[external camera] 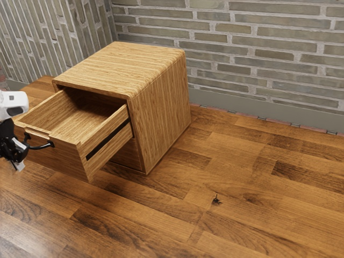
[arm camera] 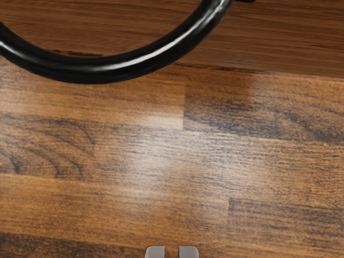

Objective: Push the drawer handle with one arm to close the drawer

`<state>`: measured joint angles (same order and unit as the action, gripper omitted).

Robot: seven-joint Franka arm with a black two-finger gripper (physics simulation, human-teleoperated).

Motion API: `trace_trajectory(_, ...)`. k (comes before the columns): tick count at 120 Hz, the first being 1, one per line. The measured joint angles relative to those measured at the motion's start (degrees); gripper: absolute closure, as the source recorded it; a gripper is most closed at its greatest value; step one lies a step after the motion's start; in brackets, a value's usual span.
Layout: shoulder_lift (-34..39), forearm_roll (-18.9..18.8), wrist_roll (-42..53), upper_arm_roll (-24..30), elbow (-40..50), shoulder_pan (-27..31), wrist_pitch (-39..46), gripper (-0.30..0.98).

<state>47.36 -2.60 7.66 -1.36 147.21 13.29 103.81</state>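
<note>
Cabinet, exterior view: boxy light-brown wooden cabinet (external camera: 161, 102), upper left to centre.
Drawer: open wooden drawer (external camera: 67, 161), left of frame, pulled well out.
Handle: curved glossy black handle (external camera: 42, 147) on the drawer front; black-and-white tool (external camera: 19, 166) beside it at the left edge, contact unconfirmed.
Handling: judged rigid, slick handle and smooth-running drawer; push squarely at the handle's middle, no grip required.
Handle, wrist view: arcs across upper left.
Tool, wrist view: tips at bottom centre, narrowly apart, nothing between.
</note>
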Motion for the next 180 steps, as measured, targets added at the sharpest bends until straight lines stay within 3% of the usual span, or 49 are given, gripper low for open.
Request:
trace_trajectory(40, -6.4, -0.6, 5.2, -2.3, -3.5, 0.8, 2.7, 0.78)
trace_trajectory(180, -23.0, -0.3, 11.3, 0.8, -16.0, 0.5, 8.4, 0.78)
